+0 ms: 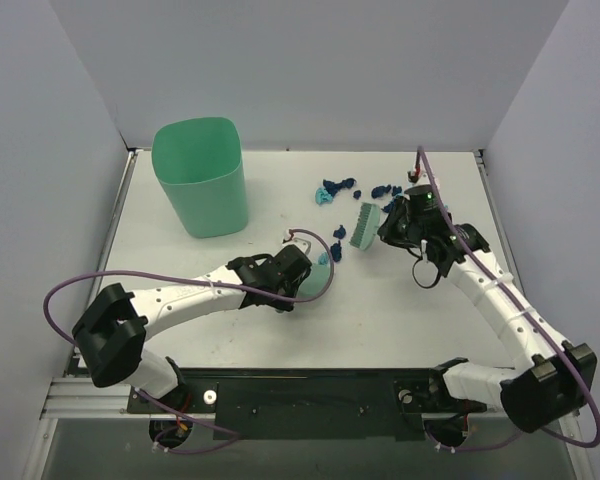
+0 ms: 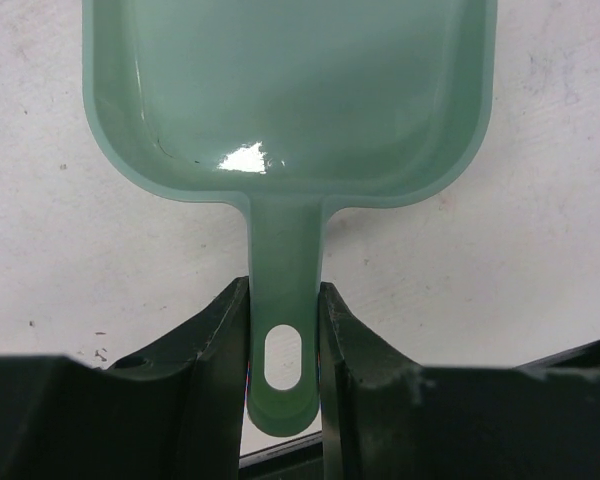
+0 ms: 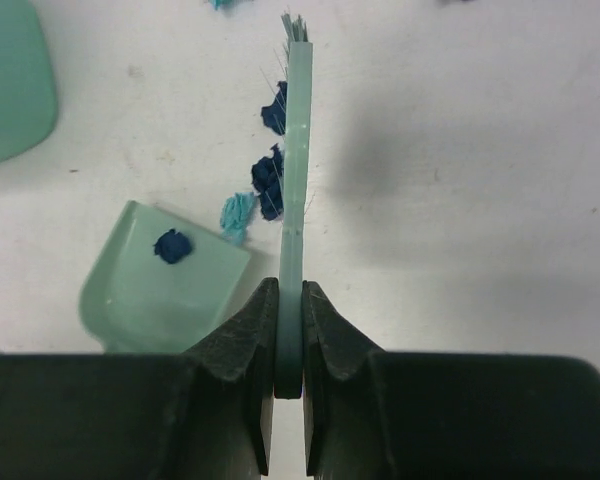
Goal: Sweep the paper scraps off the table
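My left gripper (image 1: 302,268) is shut on the handle of the mint-green dustpan (image 1: 324,274), which is held over the white table (image 1: 400,320). In the left wrist view the fingers (image 2: 220,340) clamp the handle and the rear of the pan (image 2: 290,100) looks empty. My right gripper (image 1: 392,226) is shut on the mint-green brush (image 1: 363,226), seen edge-on in the right wrist view (image 3: 298,150). Navy and turquoise paper scraps (image 3: 269,182) lie on the table to the brush's left. One navy scrap (image 3: 170,245) sits on the dustpan's lip (image 3: 150,300). More scraps (image 1: 336,188) lie behind the brush.
A tall mint-green bin (image 1: 200,178) stands at the back left of the table. Another cluster of navy scraps (image 1: 390,190) lies just behind my right gripper. Grey walls close in the back and both sides.
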You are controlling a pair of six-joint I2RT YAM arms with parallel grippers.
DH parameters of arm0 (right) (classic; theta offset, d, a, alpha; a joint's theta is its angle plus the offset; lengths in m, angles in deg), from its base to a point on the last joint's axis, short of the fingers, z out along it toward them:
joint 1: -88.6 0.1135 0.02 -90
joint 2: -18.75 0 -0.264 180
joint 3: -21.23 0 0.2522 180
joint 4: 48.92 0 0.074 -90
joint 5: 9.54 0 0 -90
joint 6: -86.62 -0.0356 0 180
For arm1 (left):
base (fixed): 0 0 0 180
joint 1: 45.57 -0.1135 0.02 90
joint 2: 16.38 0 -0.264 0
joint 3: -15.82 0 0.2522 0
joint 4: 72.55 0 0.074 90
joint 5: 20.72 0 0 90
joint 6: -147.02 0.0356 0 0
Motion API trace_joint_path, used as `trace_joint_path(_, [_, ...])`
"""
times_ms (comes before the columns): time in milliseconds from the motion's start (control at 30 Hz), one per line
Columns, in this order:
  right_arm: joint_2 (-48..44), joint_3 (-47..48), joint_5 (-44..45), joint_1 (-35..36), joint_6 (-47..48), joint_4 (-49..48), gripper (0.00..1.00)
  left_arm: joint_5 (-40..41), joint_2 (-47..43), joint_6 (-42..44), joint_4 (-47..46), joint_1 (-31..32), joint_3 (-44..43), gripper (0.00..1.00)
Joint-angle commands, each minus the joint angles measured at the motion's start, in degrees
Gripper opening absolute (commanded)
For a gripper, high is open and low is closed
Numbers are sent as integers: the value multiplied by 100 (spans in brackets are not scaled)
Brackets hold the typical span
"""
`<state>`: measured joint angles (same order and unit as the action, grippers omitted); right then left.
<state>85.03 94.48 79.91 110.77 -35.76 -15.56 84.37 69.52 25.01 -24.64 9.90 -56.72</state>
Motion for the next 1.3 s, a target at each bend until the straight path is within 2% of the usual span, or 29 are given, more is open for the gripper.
trace_joint_path(0, [743, 643, 302, -152, 1495, 124, 0, -155, -364, 204, 285, 44, -107, 0])
trace_joint_path(267, [1923, 1381, 170, -187, 2376, -316, 0, -559, -312, 414, 548, 140, -133, 0])
trace_joint_path(567, [2890, 2050, -330, -126, 3193, -228, 0, -657, 13, 599, 716, 158, -344, 0])
trace_joint_path(833, [3066, 1962, -1402, -65, 3493, -254, 0, -753, 558, 696, 540, -26, -660, 0])
trace_joint_path(1267, [2637, 1452, -1895, 445, 3599, 379, 0, -973, 1332, 916, 294, -387, -1118, 0])
